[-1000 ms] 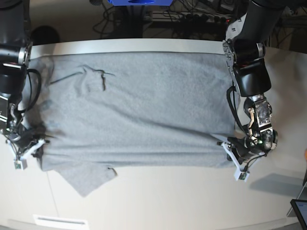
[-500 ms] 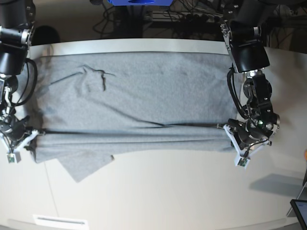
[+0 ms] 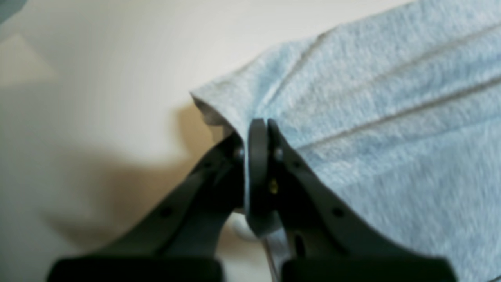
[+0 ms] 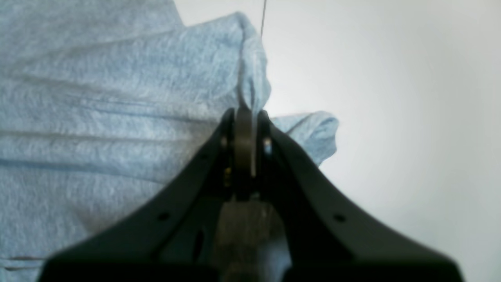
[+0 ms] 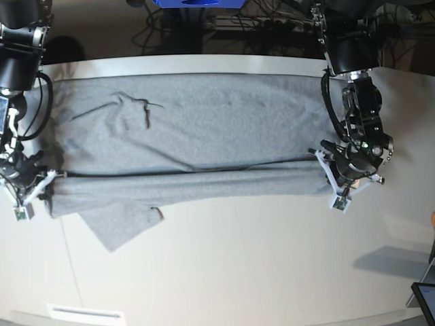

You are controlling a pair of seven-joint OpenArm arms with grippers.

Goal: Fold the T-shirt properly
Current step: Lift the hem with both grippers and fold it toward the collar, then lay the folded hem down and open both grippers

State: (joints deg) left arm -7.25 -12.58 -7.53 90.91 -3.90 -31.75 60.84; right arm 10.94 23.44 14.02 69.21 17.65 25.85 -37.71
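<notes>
The grey T-shirt (image 5: 190, 122) lies spread across the white table (image 5: 238, 272), plain side up. Its near edge is lifted into a taut band running left to right. A sleeve (image 5: 119, 221) sticks out toward the front at the left. My left gripper (image 5: 322, 165) is at the shirt's right end, shut on a pinch of fabric. The left wrist view shows that gripper (image 3: 258, 126) closed on the T-shirt (image 3: 391, 117) corner. My right gripper (image 5: 49, 180) is shut on the left end. In the right wrist view it (image 4: 246, 114) clamps a fold of the T-shirt (image 4: 98, 98).
Cables (image 5: 272, 27) and a blue object (image 5: 197, 3) sit behind the table's far edge. A tablet corner (image 5: 425, 299) shows at the bottom right. A white label (image 5: 85, 314) lies by the front edge at the left.
Both grippers have moved toward the back of the table with the shirt's near edge. The lifted edge now lies farther over the shirt, and more bare table shows in front.
</notes>
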